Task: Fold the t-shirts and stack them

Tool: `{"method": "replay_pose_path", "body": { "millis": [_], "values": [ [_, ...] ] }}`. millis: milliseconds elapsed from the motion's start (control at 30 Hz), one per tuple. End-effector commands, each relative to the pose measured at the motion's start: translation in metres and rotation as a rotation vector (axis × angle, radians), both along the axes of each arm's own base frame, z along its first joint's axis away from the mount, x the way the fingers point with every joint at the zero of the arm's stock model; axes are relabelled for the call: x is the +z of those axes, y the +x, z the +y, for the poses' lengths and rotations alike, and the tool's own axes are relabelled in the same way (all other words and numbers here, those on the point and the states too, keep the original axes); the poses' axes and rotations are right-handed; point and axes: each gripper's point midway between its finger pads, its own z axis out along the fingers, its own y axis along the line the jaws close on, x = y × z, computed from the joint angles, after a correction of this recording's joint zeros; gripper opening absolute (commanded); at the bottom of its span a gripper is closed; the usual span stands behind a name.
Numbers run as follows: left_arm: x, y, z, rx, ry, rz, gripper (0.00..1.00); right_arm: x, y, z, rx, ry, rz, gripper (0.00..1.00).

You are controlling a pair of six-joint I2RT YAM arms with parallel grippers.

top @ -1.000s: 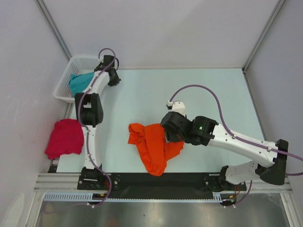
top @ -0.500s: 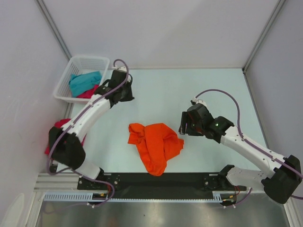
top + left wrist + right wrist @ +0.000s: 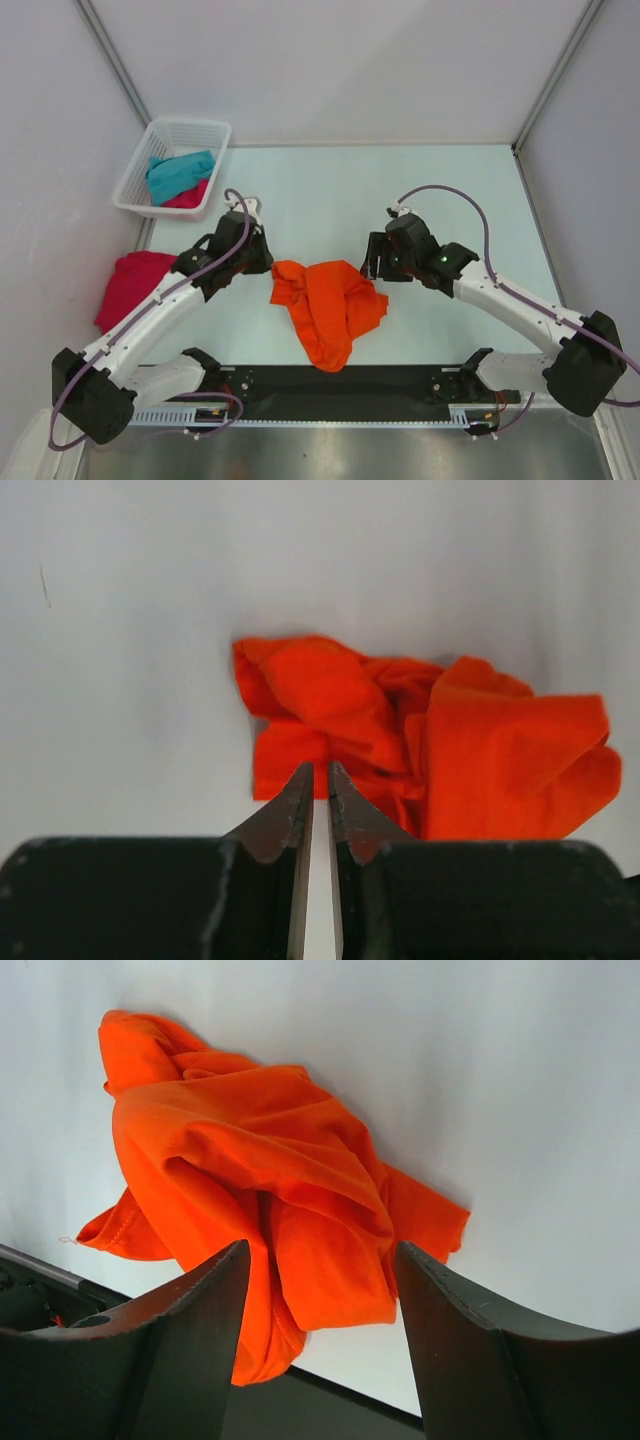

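We note the orange t-shirt [image 3: 325,300] crumpled mid-table between the arms, left gripper [image 3: 320,772] nearly pinched together and empty beside it, right gripper [image 3: 322,1250] spread wide above it; flattening seems the step in hand, and next each must pinch an edge.

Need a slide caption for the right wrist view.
Open right end effector framing the crumpled orange t-shirt on the pale table.

White arm links [image 3: 150,322], black joint housings [image 3: 240,250], mauve cables [image 3: 440,189], left gripper [image 3: 318,772] fingers [image 3: 290,815] dark and wedge-tipped (scuffed), green LED [image 3: 441,258] on right arm [image 3: 510,300].
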Motion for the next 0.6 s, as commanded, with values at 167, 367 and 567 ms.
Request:
{"method": "replay_pose_path", "body": {
  "millis": [167, 367, 567],
  "values": [
    [-0.041, -0.042, -0.004, -0.051, -0.046, 0.040, 0.14, -0.005, 0.005, 0.027, 0.023, 0.056, 0.002, 0.64],
    [-0.056, -0.062, -0.014, -0.083, -0.105, 0.080, 0.14, -0.016, 0.001, 0.034, 0.036, 0.021, 0.023, 0.64],
    [-0.059, -0.075, -0.034, -0.121, -0.129, 0.088, 0.14, -0.019, -0.002, 0.043, 0.052, -0.008, 0.025, 0.64]
  ]
}}
